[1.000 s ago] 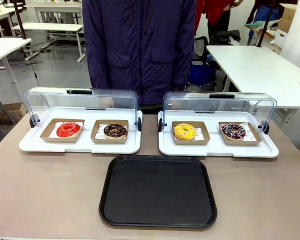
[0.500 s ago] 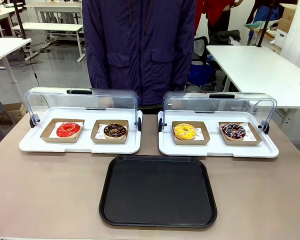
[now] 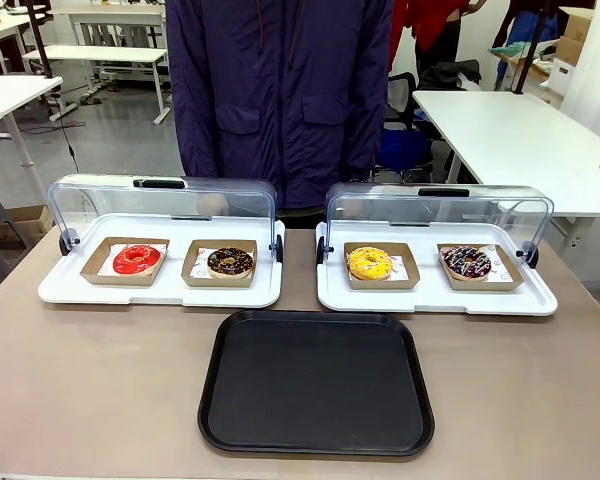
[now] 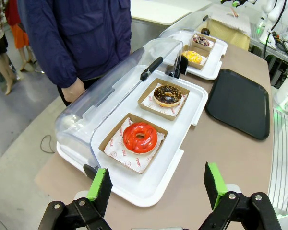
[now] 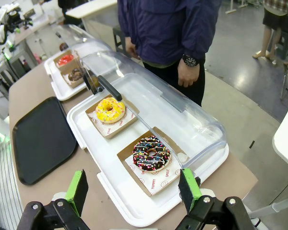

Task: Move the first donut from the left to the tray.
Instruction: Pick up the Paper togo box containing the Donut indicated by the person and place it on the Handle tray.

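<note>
Nothing on the tabletop [image 3: 100,380] has shifted over the past second: boxes, donuts and trays lie as before, so I judge the transfer not yet begun. The first donut from the left [image 3: 137,259] sits in its brown cardboard box [image 3: 98,272] at the left end of the left white tray [image 3: 160,292], well apart from the tray [image 3: 316,385], which lies bare at the near middle. In the left wrist view the left end effector [image 4: 156,178] hangs above the near edge of that white tray, fingers spread wide and empty, the red donut ahead between them. The right end effector [image 5: 133,187] is likewise spread and empty, over the other white tray. The clear lid [image 3: 160,200] is swung back, so the donut lies exposed from above. The chocolate donut [image 3: 230,262] in its own box sits just beside the target; a wide descent could clip it. The yellow donut [image 3: 369,263] and sprinkled donut [image 3: 467,263] lie off the path. A person [image 3: 280,100] stands behind the lids, one hand [image 4: 76,90] near the lid's back edge.
</note>
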You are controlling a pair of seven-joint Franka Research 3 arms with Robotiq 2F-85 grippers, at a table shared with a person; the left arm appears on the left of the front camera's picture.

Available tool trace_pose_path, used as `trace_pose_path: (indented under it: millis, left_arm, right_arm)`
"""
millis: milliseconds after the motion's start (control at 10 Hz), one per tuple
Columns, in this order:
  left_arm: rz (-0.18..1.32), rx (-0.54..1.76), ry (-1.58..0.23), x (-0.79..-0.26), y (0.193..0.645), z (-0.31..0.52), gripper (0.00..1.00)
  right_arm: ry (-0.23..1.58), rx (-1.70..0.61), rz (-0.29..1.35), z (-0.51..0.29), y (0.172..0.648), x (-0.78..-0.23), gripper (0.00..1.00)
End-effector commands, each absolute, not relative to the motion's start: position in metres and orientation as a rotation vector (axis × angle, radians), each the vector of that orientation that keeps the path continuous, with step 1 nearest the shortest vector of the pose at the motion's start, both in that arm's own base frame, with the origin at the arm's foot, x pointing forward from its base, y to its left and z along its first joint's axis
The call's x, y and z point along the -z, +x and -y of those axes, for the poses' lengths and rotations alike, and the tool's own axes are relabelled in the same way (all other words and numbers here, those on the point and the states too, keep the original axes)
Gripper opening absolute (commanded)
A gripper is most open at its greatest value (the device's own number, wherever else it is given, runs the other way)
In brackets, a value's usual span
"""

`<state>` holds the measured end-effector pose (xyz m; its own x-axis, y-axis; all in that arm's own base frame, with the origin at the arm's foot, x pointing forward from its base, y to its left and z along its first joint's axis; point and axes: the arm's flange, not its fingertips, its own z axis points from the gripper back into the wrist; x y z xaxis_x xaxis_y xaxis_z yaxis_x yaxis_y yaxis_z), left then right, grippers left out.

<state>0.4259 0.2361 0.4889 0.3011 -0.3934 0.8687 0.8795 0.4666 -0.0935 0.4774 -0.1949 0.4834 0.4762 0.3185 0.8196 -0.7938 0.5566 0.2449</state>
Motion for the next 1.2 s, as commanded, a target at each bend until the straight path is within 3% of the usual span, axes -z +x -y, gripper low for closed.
trace_pose_path:
  millis: [0, 1100]
  left_arm:
    - [0.906, 0.923, -0.644, -0.4906, 0.4261, -0.2353, 1.00]
    - [0.906, 0.923, -0.644, -0.4906, 0.4261, -0.2353, 1.00]
  right_arm:
    - [0.680, -0.752, 0.810, 0.1941, 0.4766, -0.4863, 1.00]
    - [0.680, -0.752, 0.810, 0.1941, 0.4766, -0.4863, 1.00]
